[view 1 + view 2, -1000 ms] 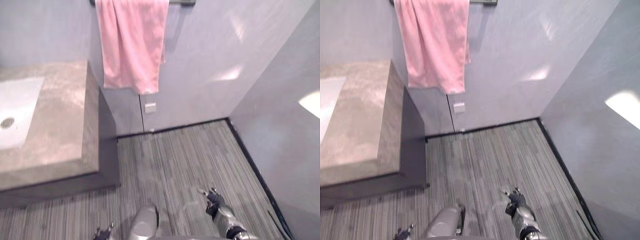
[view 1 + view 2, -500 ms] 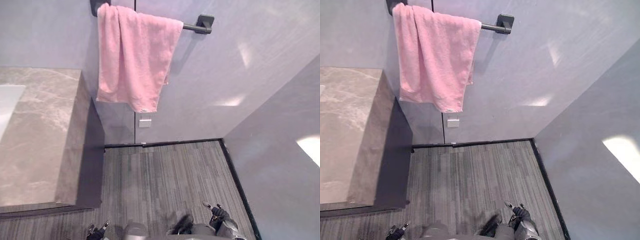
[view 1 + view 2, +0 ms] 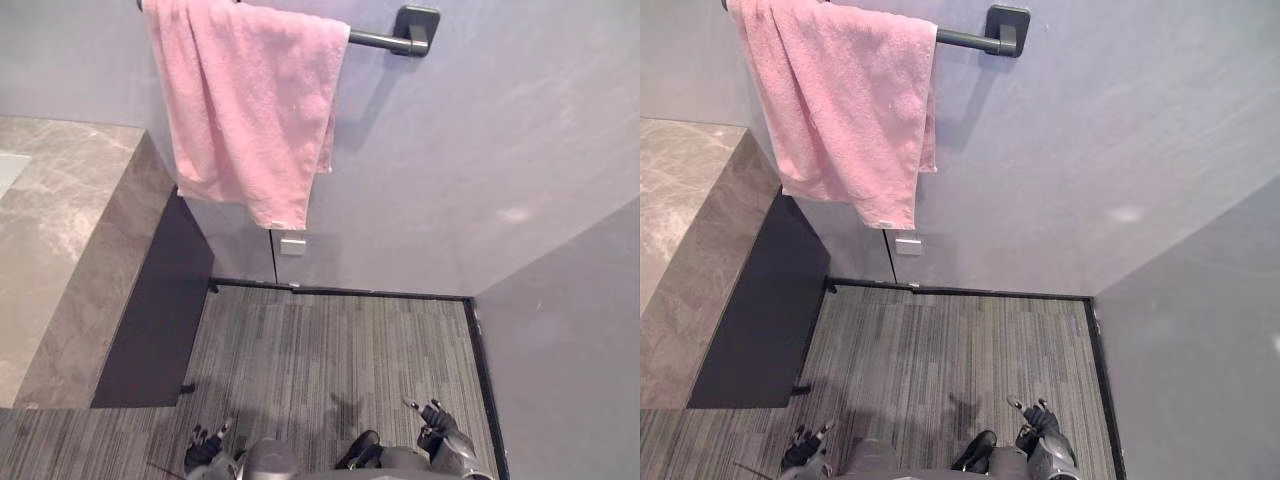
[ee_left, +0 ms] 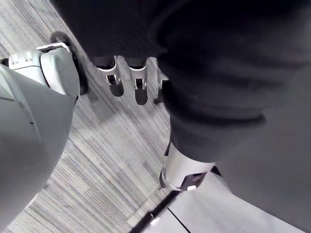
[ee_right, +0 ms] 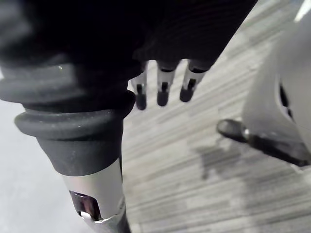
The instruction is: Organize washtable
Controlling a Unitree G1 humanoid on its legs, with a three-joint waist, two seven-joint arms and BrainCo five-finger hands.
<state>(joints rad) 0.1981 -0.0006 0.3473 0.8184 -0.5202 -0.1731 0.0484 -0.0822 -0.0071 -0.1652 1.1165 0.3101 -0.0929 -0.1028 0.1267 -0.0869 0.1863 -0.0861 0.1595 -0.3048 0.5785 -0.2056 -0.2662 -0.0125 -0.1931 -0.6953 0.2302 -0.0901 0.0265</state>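
The washtable's grey stone top (image 3: 60,230) runs along the left side, its visible part bare. A pink towel (image 3: 245,100) hangs folded over a dark wall bar (image 3: 395,40) beside it. My left hand (image 3: 205,450) hangs low over the striped floor at the bottom left, near the counter. In the left wrist view its fingers (image 4: 138,87) are relaxed and hold nothing. My right hand (image 3: 437,425) hangs at the bottom right, also over the floor. Its fingers (image 5: 163,92) are straight and empty.
A dark cabinet side (image 3: 160,300) drops from the counter to the grey striped floor (image 3: 330,340). A small white plate (image 3: 292,245) sits low on the back wall. A second wall (image 3: 570,380) closes the right side, with dark skirting along both.
The camera has turned, so the counter has slid to the left edge and only a corner of the sink still shows. Both hands stay low at my sides, empty as before.
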